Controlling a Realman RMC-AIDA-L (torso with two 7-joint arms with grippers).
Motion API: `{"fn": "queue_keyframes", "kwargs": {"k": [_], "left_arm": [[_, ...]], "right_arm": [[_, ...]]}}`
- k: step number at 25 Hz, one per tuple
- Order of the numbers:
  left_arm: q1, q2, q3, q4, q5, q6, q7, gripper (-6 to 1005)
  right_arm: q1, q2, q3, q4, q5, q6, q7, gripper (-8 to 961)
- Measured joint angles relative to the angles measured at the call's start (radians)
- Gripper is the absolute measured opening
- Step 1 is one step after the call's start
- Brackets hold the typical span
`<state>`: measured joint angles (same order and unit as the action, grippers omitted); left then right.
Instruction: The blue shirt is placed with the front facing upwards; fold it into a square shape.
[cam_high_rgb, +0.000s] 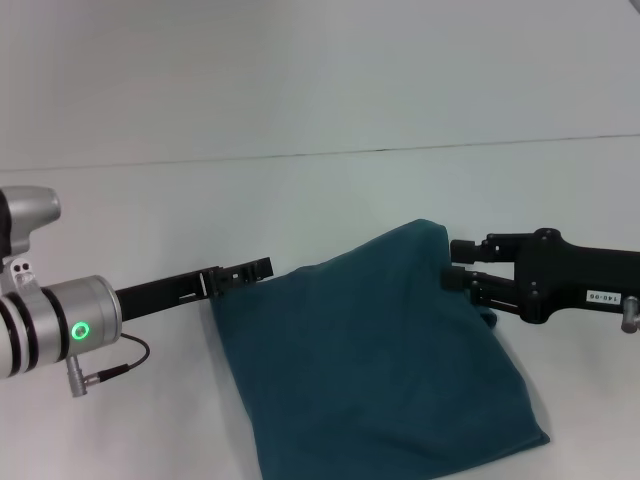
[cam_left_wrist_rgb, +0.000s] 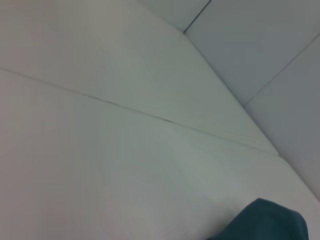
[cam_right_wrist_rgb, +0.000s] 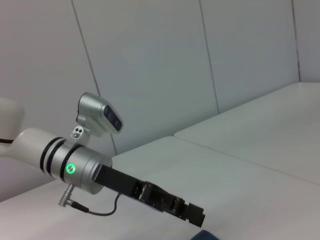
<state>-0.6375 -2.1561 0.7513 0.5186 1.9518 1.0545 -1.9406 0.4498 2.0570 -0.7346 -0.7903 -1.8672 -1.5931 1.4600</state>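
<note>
Head view — both grippers near blue shirt

A white table fills the head view, its matte top running back to a thin dark seam that crosses the picture from side to side. Beyond the seam the white table top continues.

In the left wrist view the same white surface shows a fine dark line across it, and grey wall panels meet at narrow joints in the far corner.

The right wrist view shows tall grey wall panels split by upright seams, with the white table below, divided by a faint joint.
</note>
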Motion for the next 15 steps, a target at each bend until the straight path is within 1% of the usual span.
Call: {"fn": "queue_keyframes", "kwargs": {"k": [2,6,8,10,15], "left_arm": [[-0.006,0.000,0.005,0.000,0.017,-0.008,-0.020,868],[-0.028,0.001,0.016,0.000,0.076,-0.032,-0.082,865],[-0.031,0.001,0.019,0.001,0.085,-0.038,-0.095,864],[-0.032,0.001,0.025,0.001,0.093,-0.049,-0.109,862],[-0.023,0.001,0.026,0.015,0.094,-0.044,-0.120,859]], "right_arm": [[-0.001,-0.002,0.001,-0.012,-0.001,-0.006,0.012,334],[0.000,-0.016,0.004,-0.025,-0.003,-0.021,0.051,431],[0.001,-0.020,0.004,-0.043,-0.003,-0.024,0.077,480],[0.000,-0.021,0.005,-0.066,-0.003,-0.030,0.090,528],[-0.003,-0.021,0.007,-0.082,-0.003,-0.037,0.092,596]]}}
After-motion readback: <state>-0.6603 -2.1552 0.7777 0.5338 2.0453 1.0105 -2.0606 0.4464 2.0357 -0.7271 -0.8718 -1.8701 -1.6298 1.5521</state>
